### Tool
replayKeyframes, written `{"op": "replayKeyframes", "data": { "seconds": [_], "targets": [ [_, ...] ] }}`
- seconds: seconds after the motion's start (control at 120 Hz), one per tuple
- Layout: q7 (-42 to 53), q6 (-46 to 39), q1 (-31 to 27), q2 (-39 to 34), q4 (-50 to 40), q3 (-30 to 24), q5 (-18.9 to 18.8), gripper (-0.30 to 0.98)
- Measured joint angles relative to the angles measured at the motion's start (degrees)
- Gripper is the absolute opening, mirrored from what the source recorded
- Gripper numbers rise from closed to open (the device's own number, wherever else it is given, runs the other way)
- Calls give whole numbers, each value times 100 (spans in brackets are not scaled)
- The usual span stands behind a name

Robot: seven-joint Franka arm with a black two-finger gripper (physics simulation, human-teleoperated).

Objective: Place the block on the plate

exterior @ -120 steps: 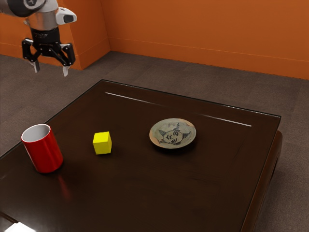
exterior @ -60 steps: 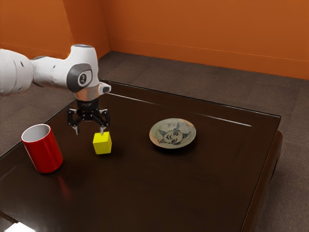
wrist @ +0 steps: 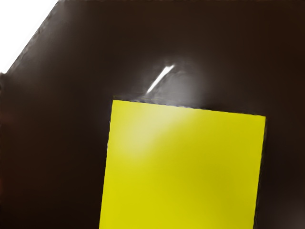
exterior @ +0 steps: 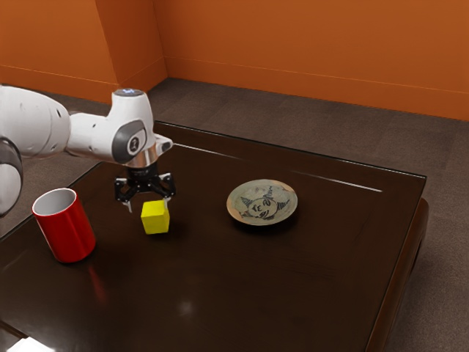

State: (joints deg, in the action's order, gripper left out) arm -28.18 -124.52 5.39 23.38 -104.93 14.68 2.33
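Note:
In the exterior view my gripper (exterior: pixel 149 207) is low over the table with its fingers spread apart, at the upper part of the yellow block (exterior: pixel 155 218) and slightly behind it. The block rests on the dark table. Its top face lies large under my hand in the wrist view, where the block (wrist: pixel 183 167) has dark tabletop around it. A round grey-green plate (exterior: pixel 262 202) with dark drawings sits apart from the block, toward the exterior view's right, with nothing on it.
A red mug (exterior: pixel 64 226) with a white inside stands on the glossy dark table (exterior: pixel 293 293), toward the exterior view's left of the block. A bright white patch (exterior: pixel 29 345) lies at the exterior view's lower left corner.
From the exterior view's upper left, my arm has swung in over the table and come down to the block, its fingers still apart. Block, plate and mug have not moved.

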Motion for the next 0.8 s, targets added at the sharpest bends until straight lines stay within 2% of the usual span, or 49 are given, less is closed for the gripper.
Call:
{"op": "replayKeyframes", "data": {
  "seconds": [0.483, 0.675, 0.8],
  "targets": [
    [61, -434, -101, 539, 110, 0, 237, 68],
    [76, -476, -107, 523, 111, -8, 276, 48],
    [74, -488, -107, 507, 111, -9, 275, 43]
  ]
}}
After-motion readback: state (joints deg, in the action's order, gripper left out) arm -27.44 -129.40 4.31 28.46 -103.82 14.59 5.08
